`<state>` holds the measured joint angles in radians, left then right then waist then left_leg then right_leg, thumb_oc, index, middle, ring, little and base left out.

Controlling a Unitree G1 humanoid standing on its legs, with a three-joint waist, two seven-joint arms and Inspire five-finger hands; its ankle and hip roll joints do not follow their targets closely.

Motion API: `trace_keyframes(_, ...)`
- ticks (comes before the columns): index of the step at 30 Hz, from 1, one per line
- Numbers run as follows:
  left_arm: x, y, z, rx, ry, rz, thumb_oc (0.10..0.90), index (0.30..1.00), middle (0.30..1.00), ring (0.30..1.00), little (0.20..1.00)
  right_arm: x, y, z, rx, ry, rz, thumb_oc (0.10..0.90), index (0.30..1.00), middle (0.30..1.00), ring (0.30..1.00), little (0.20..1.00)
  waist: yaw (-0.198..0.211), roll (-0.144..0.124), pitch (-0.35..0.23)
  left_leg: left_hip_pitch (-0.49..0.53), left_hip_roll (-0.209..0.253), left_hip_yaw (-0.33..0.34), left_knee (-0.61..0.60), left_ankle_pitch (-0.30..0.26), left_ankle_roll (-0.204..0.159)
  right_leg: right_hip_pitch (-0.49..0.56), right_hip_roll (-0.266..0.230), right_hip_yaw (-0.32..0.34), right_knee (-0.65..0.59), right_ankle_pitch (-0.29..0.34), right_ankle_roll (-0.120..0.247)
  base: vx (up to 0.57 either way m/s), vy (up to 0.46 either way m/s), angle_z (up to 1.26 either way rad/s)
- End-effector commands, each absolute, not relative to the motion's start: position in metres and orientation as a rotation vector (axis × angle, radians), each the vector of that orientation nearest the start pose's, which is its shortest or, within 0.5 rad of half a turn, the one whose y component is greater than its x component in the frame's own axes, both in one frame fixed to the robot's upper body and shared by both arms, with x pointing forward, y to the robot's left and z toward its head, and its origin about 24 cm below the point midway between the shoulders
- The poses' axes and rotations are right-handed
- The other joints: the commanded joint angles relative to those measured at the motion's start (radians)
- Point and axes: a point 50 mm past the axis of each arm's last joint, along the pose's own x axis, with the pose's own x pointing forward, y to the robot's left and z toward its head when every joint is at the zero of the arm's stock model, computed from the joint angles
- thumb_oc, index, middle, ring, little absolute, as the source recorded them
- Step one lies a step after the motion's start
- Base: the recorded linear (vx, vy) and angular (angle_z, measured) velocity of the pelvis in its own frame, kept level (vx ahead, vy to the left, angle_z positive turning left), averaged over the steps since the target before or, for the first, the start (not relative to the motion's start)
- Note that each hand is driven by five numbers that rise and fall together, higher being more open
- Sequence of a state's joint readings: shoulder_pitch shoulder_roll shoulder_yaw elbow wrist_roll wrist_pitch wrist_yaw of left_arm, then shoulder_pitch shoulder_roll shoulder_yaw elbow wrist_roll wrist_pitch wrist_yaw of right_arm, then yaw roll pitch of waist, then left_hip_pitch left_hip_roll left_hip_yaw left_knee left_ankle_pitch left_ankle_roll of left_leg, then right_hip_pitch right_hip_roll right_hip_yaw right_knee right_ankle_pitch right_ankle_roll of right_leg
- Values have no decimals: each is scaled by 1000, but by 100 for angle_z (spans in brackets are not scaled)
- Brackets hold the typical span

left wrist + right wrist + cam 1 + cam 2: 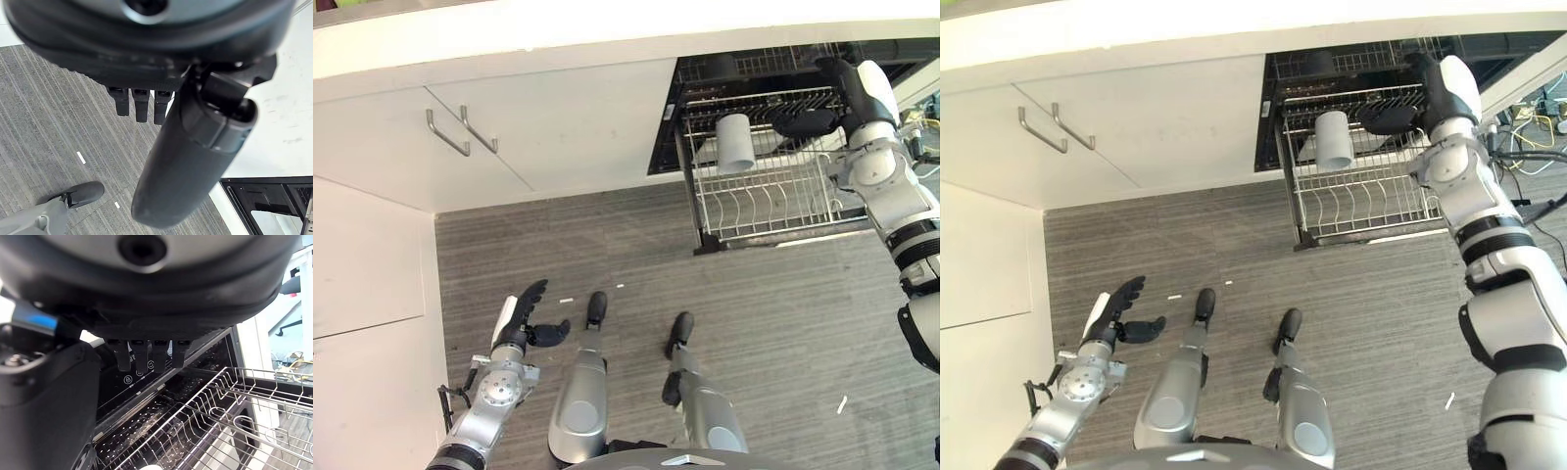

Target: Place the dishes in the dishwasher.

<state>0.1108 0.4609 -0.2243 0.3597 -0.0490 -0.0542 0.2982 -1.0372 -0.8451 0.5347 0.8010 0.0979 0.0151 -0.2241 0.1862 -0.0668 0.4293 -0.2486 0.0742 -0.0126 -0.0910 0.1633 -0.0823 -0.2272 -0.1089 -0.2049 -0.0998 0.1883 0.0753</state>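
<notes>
- Presently, white cup (735,143): 1, lying in the pulled-out dishwasher rack (764,201), upper right of frame.
- Right hand (806,121): fingers relaxed, empty, just right of the cup, nearer.
- Left hand (524,318): spread, lower left, well apart.

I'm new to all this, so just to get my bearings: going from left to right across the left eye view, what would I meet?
Silver cabinet handles → left robot hand → white cup in the wire dishwasher rack → right robot hand.

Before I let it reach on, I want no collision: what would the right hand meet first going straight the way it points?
Probably the dishwasher's dark inner wall above the wire rack. The right hand hangs open over the rack beside the white cup; depth is unclear.
</notes>
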Motion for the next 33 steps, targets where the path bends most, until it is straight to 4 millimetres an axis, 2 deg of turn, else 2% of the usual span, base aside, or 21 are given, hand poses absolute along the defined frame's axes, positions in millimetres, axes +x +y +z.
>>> trace_keyframes(1,180,246,-49,502,414,184,800,900,900,900,900,371,-288,267,-949,-341,-357,800,900,900,900,900,-1,-5,-78,3,-32,-3,4,-61,-14,19,-20,37,34,-112,64,7,-11,-9)
trace_keyframes(3,179,248,-50,499,425,206,800,900,900,900,900,365,-285,261,-900,-372,-342,800,900,900,900,900,-10,-3,-81,9,-32,-4,4,-62,-13,24,-20,37,35,-114,64,29,-16,-3)
trace_keyframes(4,177,249,-55,497,451,223,800,900,900,900,900,350,-283,233,-800,-382,-308,800,900,900,900,900,-24,-3,-93,25,-31,-7,4,-69,-10,41,-19,33,37,-120,64,71,-46,-3)
trace_keyframes(6,169,250,-65,493,505,242,800,900,900,900,900,321,-284,194,-605,-384,-307,800,900,900,900,900,-31,-7,-118,52,-33,-12,4,-79,-4,74,-21,21,37,-133,64,108,-45,12)
trace_keyframes(8,162,253,-79,480,596,263,800,900,900,900,900,291,-282,175,-529,-419,-351,800,900,900,900,900,-50,-2,-143,73,-34,-14,4,-89,-1,102,-24,15,39,-145,66,112,-28,16)
trace_keyframes(10,155,255,-92,460,678,252,800,900,900,900,900,261,-277,147,-291,-414,-366,800,900,900,900,900,-73,12,-164,101,-37,-12,4,-104,-3,138,-31,-1,41,-164,67,108,-18,7)
trace_keyframes(12,152,253,-97,455,707,252,800,900,900,900,900,251,-273,138,-216,-413,-366,800,900,900,900,900,-82,18,-177,103,-42,-13,4,-100,-3,144,-37,-8,42,-164,67,59,7,8)
trace_keyframes(14,135,249,-116,368,828,288,800,900,900,900,900,235,-257,127,-78,-423,-301,800,900,900,900,900,-99,33,-203,121,-51,-18,4,-101,-5,169,-47,-24,45,-173,68,83,11,6)
trace_keyframes(15,114,249,-133,346,952,331,800,900,900,900,900,230,-248,125,-28,-428,-271,800,900,900,900,900,-105,45,-226,139,-55,-18,4,-103,-6,189,-50,-27,44,-179,65,115,9,12)
trace_keyframes(16,104,250,-139,345,1007,357,800,900,900,900,900,226,-246,132,-31,-465,-263,800,900,900,900,900,-109,53,-238,148,-55,-16,4,-105,-7,200,-51,-31,43,-181,65,109,-1,11)
trace_keyframes(17,98,250,-142,351,1034,371,800,900,900,900,900,224,-245,134,-26,-478,-267,800,900,900,900,900,-111,60,-247,157,-56,-15,4,-107,-8,209,-52,-32,41,-183,65,100,-15,9)
trace_keyframes(18,87,251,-146,341,1071,418,800,900,900,900,900,222,-239,146,-10,-557,-250,800,900,900,900,900,-108,75,-258,170,-57,-12,4,-114,-9,219,-53,-30,37,-183,65,67,-12,5)
trace_keyframes(20,78,252,-148,332,1096,451,800,900,900,900,900,224,-233,150,33,-590,-230,800,900,900,900,900,-103,82,-259,181,-55,-5,4,-118,-7,228,-54,-26,34,-186,64,28,-6,1)
trace_keyframes(22,75,251,-150,296,1108,500,800,900,900,900,900,224,-229,166,9,-679,-222,800,900,900,900,900,-96,84,-236,158,-75,15,108,-131,-11,237,-73,-23,38,-191,58,-24,9,0)
trace_keyframes(23,76,251,-150,295,1106,501,800,900,900,900,900,225,-229,167,9,-681,-223,800,900,900,900,900,-98,84,-235,146,-76,14,128,-142,-10,235,-74,-24,39,-192,59,-83,83,13)
trace_keyframes(24,85,249,-149,240,1081,556,800,900,900,900,900,225,-232,180,-65,-737,-227,800,900,900,900,900,-95,79,-205,31,-20,124,208,-114,-47,264,-100,-47,23,-205,62,-53,83,39)
trace_keyframes(27,81,248,-151,253,1100,557,800,900,900,900,900,223,-236,181,-75,-736,-235,800,900,900,900,900,-90,77,-212,13,14,166,190,-93,-45,280,-105,-58,21,-208,69,109,93,86)
trace_keyframes(28,74,246,-154,279,1140,538,800,900,900,900,900,222,-237,181,-105,-733,-228,800,900,900,900,900,-67,67,-229,-19,44,180,127,-51,-42,312,-110,-77,20,-216,81,207,88,36)
trace_keyframes(31,73,249,-153,297,1144,533,800,900,900,900,900,221,-238,184,-132,-735,-240,800,900,900,900,900,-58,58,-250,-15,41,183,96,-42,-34,347,-118,-80,31,-236,91,289,181,12)
trace_keyframes(32,73,249,-154,318,1157,504,800,900,900,900,900,216,-239,182,-154,-728,-231,800,900,900,900,900,-75,50,-276,15,3,198,45,-23,-8,339,-151,-84,104,-241,94,299,310,7)
trace_keyframes(33,80,250,-153,349,1142,471,800,900,900,900,900,214,-243,181,-175,-719,-252,800,900,900,900,900,-92,45,-287,43,-21,200,28,-47,8,324,-171,-77,177,-249,91,233,292,19)
